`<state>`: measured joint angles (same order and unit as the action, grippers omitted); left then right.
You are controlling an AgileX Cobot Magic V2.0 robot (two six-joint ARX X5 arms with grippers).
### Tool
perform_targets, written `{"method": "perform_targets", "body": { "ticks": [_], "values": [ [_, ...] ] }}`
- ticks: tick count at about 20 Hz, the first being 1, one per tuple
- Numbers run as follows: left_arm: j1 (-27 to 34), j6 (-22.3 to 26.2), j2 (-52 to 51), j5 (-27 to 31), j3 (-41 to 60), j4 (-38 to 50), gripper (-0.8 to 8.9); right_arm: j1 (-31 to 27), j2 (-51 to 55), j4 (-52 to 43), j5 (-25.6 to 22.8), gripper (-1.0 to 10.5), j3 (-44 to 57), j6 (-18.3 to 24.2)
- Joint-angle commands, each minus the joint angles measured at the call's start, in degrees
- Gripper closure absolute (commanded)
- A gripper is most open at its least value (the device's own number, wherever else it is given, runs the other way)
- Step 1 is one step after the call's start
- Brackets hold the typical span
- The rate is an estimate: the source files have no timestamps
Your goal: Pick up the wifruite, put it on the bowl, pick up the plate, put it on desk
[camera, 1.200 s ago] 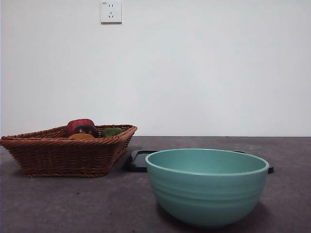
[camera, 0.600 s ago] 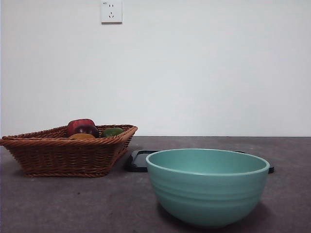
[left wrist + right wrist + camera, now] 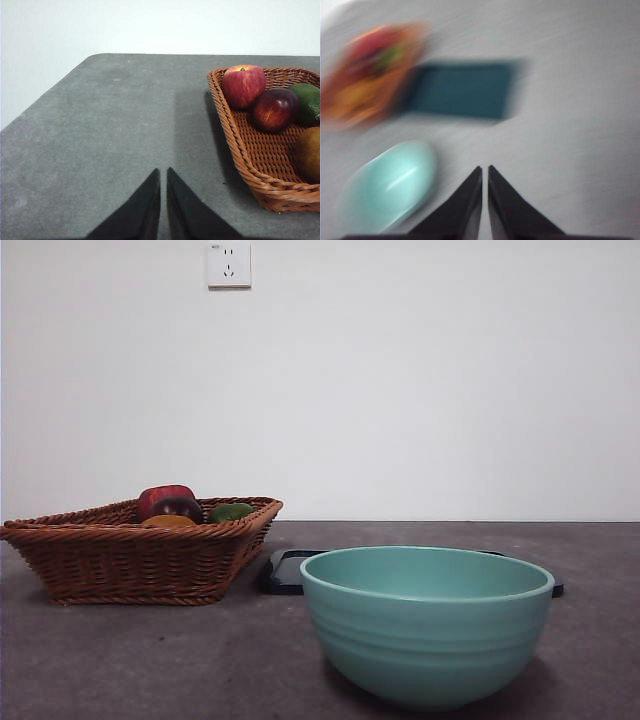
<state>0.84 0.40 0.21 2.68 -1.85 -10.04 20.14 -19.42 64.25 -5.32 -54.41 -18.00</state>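
Hanging above the desk [image 3: 100, 130], the left gripper [image 3: 163, 172] has its two black jaws pressed almost together and holds nothing; it sits over bare desk just beside the woven basket [image 3: 240, 150]. The right gripper [image 3: 485, 170] is also closed and empty, up over the desk, and its picture is so smeared that I can only guess what is below it: a pale green shape that is likely the bowl [image 3: 427, 625], and a dark flat plate [image 3: 462, 90] past it. The wifruite [image 3: 309, 154] lies in the basket, at the end nearest the front edge of the desk, close beside the dark red fruit [image 3: 275, 109] and the green fruit [image 3: 307, 100], with a red apple [image 3: 243, 85] farther back. It looks smooth, round and firm, so it may slip or roll. I would open the jaws wide and pinch it across its fat middle, coming down from above so the basket wall and the other fruit are not bumped. The bowl stands empty near the front edge, with the plate flat on the desk behind it.
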Motion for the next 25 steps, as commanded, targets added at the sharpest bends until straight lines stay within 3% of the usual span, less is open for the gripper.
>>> {"method": "perform_targets", "body": {
  "ticks": [1, 6, 12, 15, 19, 25],
  "values": [
    [-0.11, 0.42, -0.02, -0.04, 1.18, 0.85, 7.94, -8.85, 4.09, -10.4, -2.27, 9.3, 7.85, 3.93],
    [-0.11, 0.42, -0.02, -0.04, 1.18, 0.85, 7.94, -21.99, 15.65, -38.49, 2.43, 9.3, 32.61, 5.07],
    [-0.11, 0.42, -0.02, -0.04, 1.16, 0.85, 7.94, -23.21, 17.81, -52.96, 2.4, 9.3, 45.13, 10.6],
    [-0.11, 0.42, -0.02, -0.04, 1.16, 0.87, 7.94, -23.23, 17.86, -56.24, 2.34, 9.3, 48.33, 13.7],
    [-0.11, 0.42, -0.02, -0.04, 1.16, 0.85, 7.94, -23.23, 18.4, -58.42, 2.36, 9.3, 51.65, 14.4],
    [-0.11, 0.42, -0.02, -0.04, 1.16, 0.9, 7.94, -23.23, 19.21, -55.47, 3.5, 9.3, 53.81, 16.92]
  ]
}}
